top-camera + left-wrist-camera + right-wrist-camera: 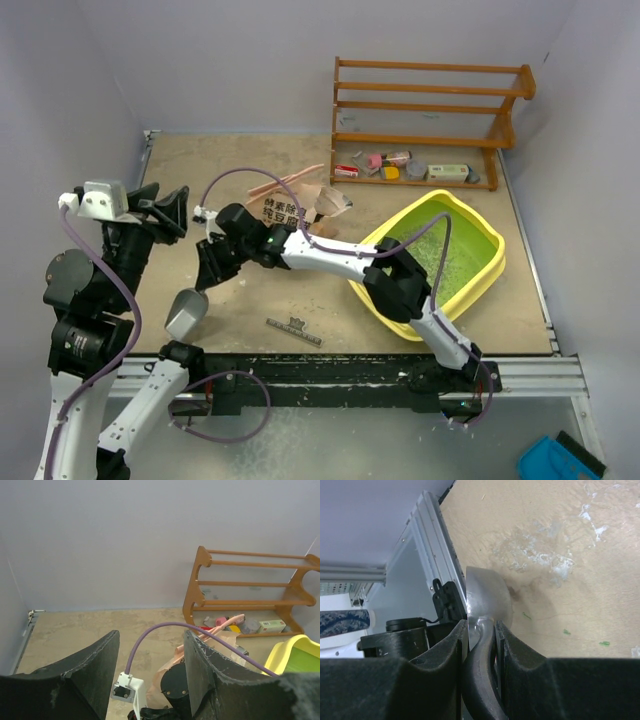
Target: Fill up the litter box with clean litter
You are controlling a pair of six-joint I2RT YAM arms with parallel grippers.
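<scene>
You keep the right gripper [481, 630] pinching the scoop [487, 597] by its handle, bowl free to dig (looks empty, well apart from the litter box [495, 270]); left gripper [151, 640], 2 jaws spread, likely parked clear.

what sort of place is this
Probably a robot lab test cell: two robot arms bolted to a table boxed in by plain grey walls, with a litter box, a scoop in the right fingers and a wooden rack.

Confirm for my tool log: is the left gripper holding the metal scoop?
No, the scoop is clamped by its handle in the right gripper, while the left gripper stands open and empty.
</scene>
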